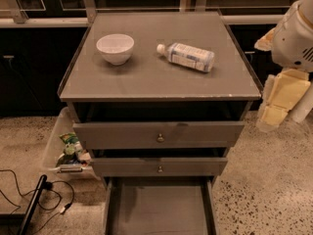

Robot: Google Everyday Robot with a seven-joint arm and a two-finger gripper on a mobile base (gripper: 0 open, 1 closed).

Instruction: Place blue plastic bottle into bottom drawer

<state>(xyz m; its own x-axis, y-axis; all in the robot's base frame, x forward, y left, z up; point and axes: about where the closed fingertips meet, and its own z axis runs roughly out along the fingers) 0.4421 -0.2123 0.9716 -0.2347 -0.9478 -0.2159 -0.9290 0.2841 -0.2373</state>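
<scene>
Blue plastic bottle (187,57): we log it lying on its side on the cabinet top (146,80), right of the white bowl (115,48), cap toward the bowl. Bottom drawer (159,209): standing pulled out. Gripper (281,99): beside the cabinet's right edge, apart from the bottle; it is fully open.

My gripper (282,94) at right edge, arm above cut off; bottom drawer (159,209) front cropped by lower edge.

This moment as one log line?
blue plastic bottle: lying on cabinet top | bottom drawer: open | gripper: beside cabinet's right edge, apart from bottle
</scene>
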